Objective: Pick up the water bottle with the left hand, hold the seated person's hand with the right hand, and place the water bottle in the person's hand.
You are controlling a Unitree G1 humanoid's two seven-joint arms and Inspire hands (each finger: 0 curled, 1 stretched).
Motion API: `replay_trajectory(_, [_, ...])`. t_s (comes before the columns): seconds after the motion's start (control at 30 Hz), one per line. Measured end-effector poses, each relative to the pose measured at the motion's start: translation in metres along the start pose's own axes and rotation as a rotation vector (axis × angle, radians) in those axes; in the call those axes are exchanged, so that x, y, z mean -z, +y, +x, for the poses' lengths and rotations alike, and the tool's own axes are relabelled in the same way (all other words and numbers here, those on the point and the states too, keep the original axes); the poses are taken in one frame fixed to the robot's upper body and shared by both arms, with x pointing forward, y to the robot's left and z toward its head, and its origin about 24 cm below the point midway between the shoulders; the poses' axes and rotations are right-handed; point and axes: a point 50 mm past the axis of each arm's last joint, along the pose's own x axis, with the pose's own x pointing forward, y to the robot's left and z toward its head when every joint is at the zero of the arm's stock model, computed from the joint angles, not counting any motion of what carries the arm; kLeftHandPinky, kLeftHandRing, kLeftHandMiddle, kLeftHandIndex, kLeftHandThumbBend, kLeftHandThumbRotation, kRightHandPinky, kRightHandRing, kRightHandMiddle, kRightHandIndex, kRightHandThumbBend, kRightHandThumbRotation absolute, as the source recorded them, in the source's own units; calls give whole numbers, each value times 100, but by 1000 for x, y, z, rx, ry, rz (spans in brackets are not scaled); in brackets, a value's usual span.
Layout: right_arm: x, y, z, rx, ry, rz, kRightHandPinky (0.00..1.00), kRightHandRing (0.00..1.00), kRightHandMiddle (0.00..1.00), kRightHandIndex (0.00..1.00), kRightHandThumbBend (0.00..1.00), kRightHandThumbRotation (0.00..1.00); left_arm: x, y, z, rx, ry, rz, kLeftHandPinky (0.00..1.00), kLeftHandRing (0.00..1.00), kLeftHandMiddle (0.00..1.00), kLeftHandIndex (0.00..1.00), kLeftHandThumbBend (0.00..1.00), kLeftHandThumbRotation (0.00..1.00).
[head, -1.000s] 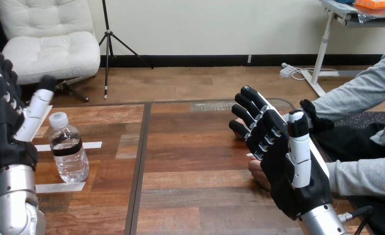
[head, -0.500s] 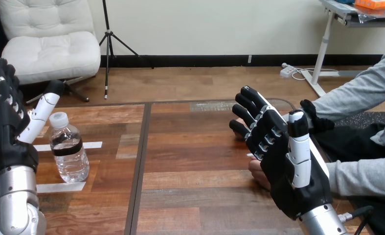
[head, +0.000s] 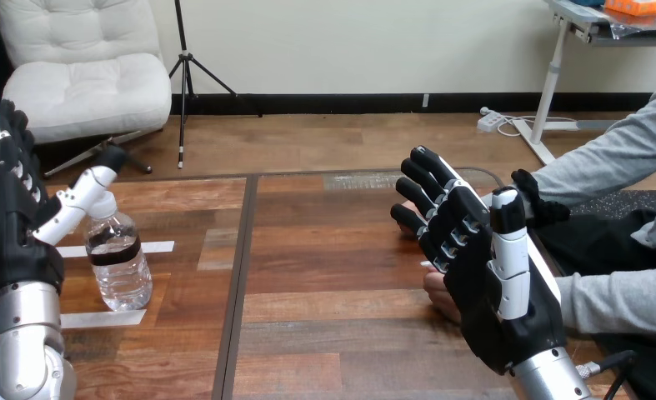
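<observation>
1. While the left hand (head: 12,225) stands upright over the near left part of the wooden table (head: 333,275), its fingers (head: 7,137) are straight and close together. They point up and clamp nothing.
2. Its thumb (head: 78,198) juts out sideways, away from those fingers, and crosses in front of the top of the water bottle (head: 120,267), partly hiding the cap. Whether the thumb touches the bottle cannot be told.
3. The water bottle stands upright on the table, under the thumb's tip and just beside the palm, on the side the thumb points to. No finger is curled round it.
4. A white tape strip (head: 159,247) lies flat behind the bottle, and a second tape strip (head: 99,319) lies in front of it, nearer the left hand's wrist.
5. The right hand (head: 495,292) is raised with its palm side to the camera. Its fingers (head: 428,187) are straight and a little apart, reaching forward, and the thumb stands upright alongside them; nothing is clamped.
6. The person's hand (head: 439,298) lies low beyond the right hand's palm, showing past its edge below the finger bases. No finger or thumb curls round it, and whether the two touch cannot be told.
7. The bottle stands well apart from the right hand's fingers and from the person's hand.
</observation>
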Motion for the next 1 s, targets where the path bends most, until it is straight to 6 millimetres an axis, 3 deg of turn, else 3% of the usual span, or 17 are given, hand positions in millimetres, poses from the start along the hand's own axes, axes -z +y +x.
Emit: replay_trajectory(1.0, [0,0,0,0,0,0,94,96,95,93,71,100,5,3,2,35,69,50,100,100,100,100,100,0])
